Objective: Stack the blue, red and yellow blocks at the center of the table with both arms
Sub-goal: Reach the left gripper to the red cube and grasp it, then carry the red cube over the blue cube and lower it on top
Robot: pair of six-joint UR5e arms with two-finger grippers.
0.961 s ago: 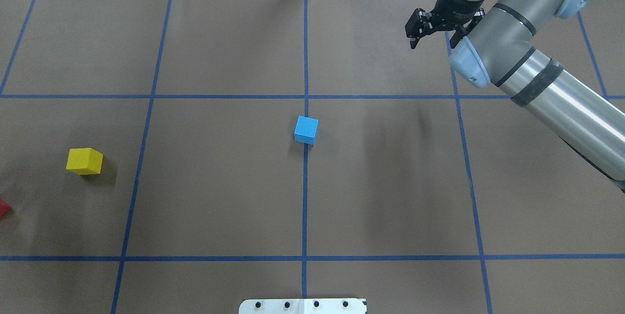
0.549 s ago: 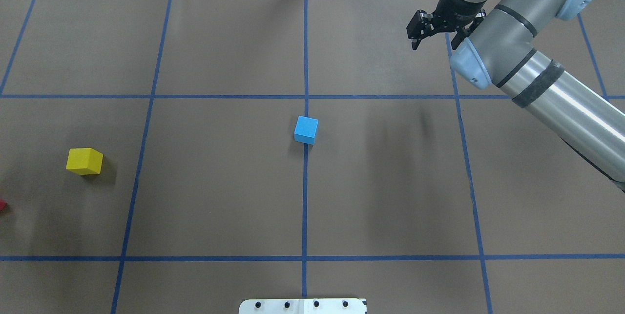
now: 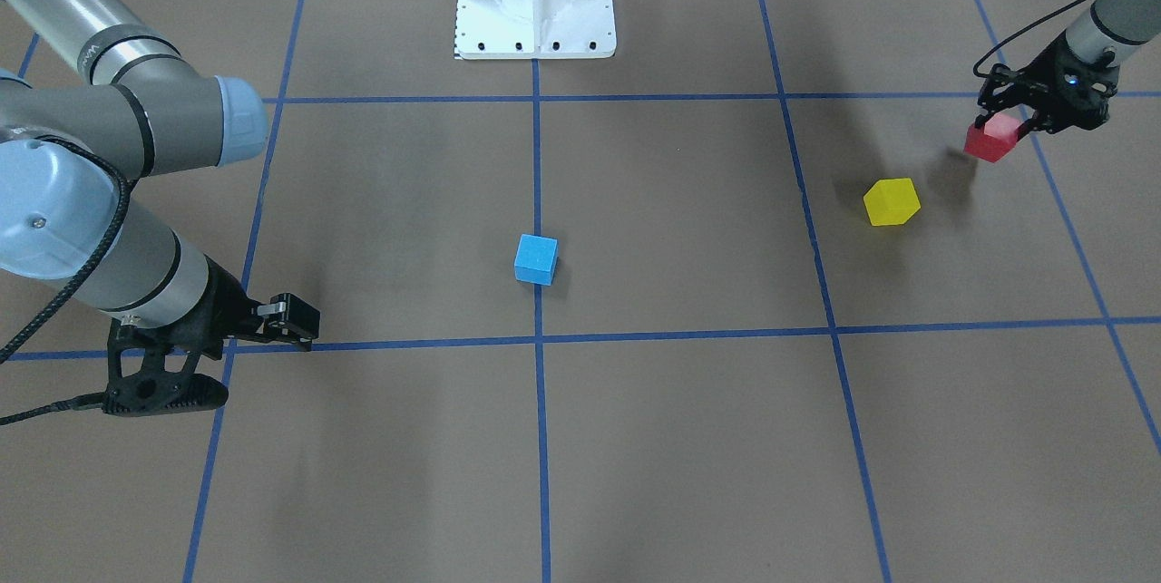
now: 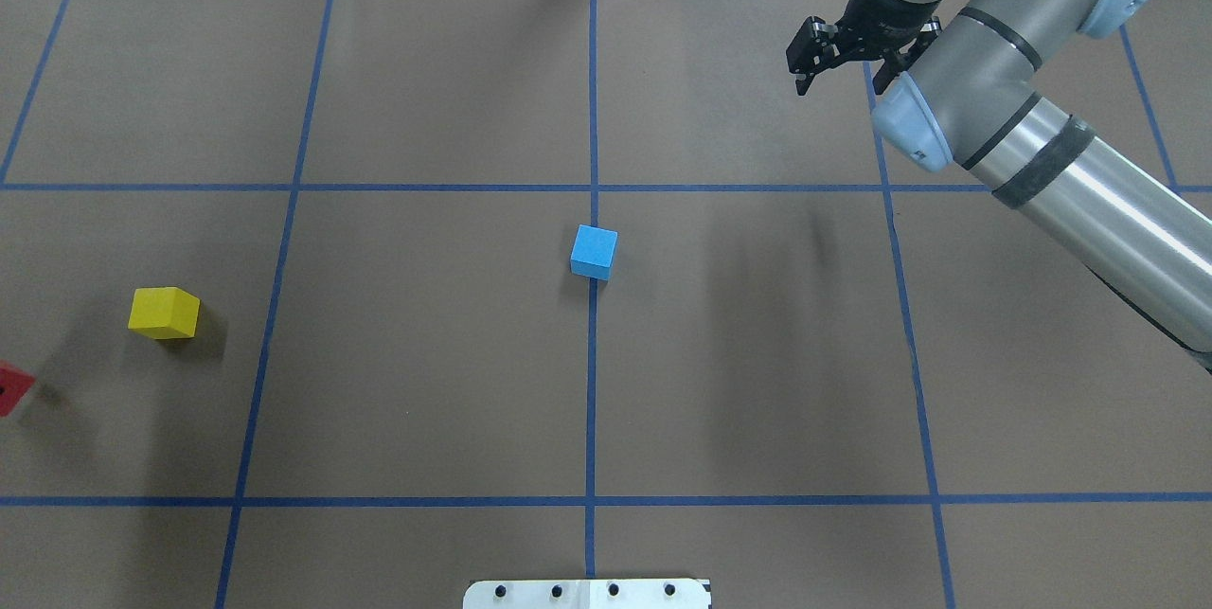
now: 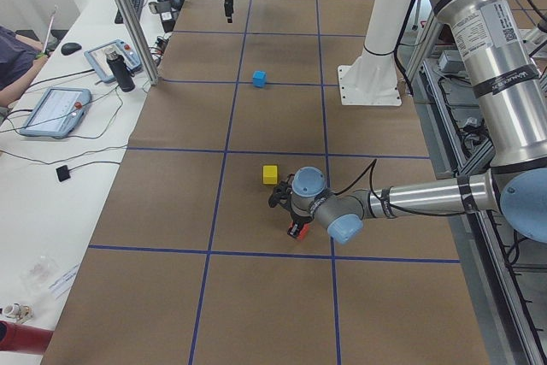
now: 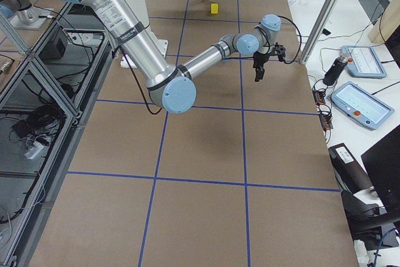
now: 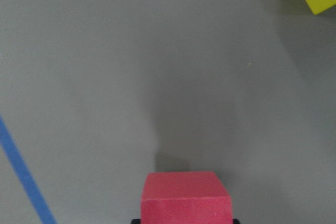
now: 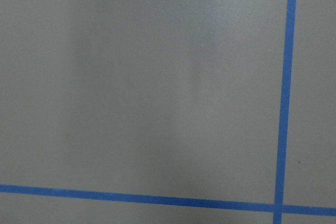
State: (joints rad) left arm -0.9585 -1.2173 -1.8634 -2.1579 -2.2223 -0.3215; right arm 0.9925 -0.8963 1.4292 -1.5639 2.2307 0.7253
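The light blue block (image 4: 594, 251) (image 3: 535, 258) rests on the centre tape line of the table (image 4: 426, 353). Far to the robot's left, the yellow block (image 4: 164, 313) (image 3: 892, 201) lies on the surface. Just beyond it my left gripper (image 3: 1002, 122) is shut on the red block (image 3: 987, 143) (image 7: 186, 198), holding it a little above the table, its shadow cast beside it. In the overhead view only a corner of the red block (image 4: 11, 388) shows at the left edge. My right gripper (image 4: 846, 60) (image 3: 238, 364) hangs open and empty over the far right squares.
The white pedestal base (image 3: 535, 12) (image 4: 587, 593) stands at the robot's side of the table. Beyond the far edge, a white bench (image 5: 51, 168) carries tablets (image 5: 53, 110), cables and a person's arm (image 5: 17, 49). An aluminium post (image 5: 128, 23) stands at that edge.
The red block has come further into the overhead view at the left edge, and its shadow now lies apart from it. The right gripper has barely shifted.
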